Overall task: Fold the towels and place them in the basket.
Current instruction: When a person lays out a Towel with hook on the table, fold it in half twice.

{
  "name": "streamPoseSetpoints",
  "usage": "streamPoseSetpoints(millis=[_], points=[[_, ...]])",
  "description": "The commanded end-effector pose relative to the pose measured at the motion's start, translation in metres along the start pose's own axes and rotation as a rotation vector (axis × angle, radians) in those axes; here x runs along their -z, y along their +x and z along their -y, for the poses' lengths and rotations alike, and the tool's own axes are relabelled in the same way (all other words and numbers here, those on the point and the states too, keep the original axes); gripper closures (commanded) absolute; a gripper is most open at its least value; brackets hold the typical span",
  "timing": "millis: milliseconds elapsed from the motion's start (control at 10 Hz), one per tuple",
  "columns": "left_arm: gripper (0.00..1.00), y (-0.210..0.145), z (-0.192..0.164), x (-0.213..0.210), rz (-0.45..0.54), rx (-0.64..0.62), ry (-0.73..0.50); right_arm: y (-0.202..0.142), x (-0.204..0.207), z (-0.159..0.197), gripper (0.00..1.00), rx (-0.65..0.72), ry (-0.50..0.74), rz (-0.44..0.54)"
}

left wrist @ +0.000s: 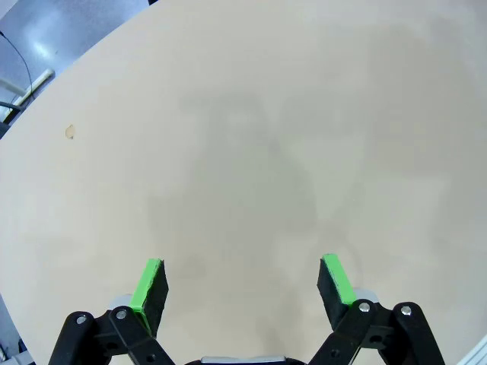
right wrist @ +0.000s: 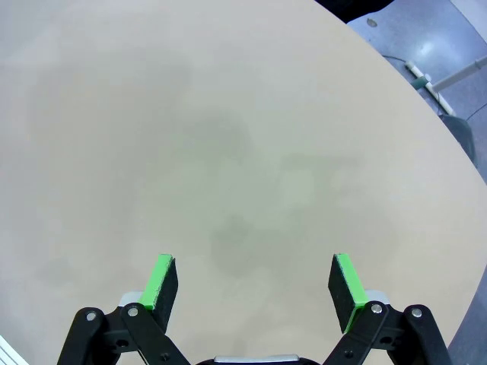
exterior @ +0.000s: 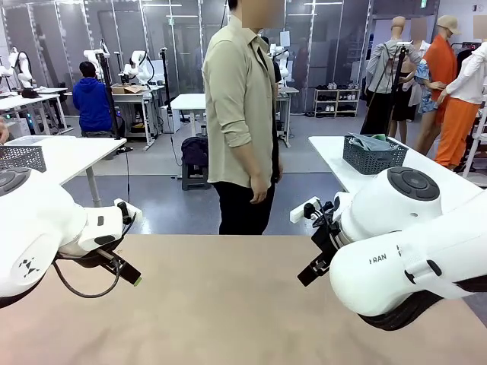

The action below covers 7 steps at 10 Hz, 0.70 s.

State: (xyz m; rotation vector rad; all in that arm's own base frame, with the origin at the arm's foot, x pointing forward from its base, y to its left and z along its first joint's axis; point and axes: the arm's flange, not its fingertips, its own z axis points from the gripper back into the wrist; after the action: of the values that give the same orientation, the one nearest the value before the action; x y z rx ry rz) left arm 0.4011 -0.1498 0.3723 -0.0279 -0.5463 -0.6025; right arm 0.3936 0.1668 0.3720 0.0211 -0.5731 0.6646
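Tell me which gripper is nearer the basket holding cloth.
Right. The right gripper hovers on the basket's side of the table; the left gripper is at the opposite side.

Bright, even light; soft shadows, wide-angle edge curvature.

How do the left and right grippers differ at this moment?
The left gripper hangs over a table with a small mark near its edge; the right gripper hangs over plain tabletop. From the front, the left gripper shows a green pad, the right gripper a black finger. Both are open, holding nothing.
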Motion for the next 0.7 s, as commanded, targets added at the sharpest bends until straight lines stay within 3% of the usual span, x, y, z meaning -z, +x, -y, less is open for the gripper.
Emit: streamPoseSetpoints(millis=[0, 300, 600], points=[[0.0, -0.001, 0.003, -0.003, -0.014, -0.014, -0.039, -0.001, -0.006, 0.003, 0.0, 0.042, 0.009, -0.003], [0.0, 0.015, -0.011, -0.043, 0.014, -0.094, -0.113, 0.005, -0.051, 0.023, 0.0, 0.16, 0.041, 0.106], [0.0, 0.03, -0.041, -0.106, 0.044, -0.13, -0.233, 0.009, -0.132, 0.051, 0.0, 0.256, 0.075, 0.213]])
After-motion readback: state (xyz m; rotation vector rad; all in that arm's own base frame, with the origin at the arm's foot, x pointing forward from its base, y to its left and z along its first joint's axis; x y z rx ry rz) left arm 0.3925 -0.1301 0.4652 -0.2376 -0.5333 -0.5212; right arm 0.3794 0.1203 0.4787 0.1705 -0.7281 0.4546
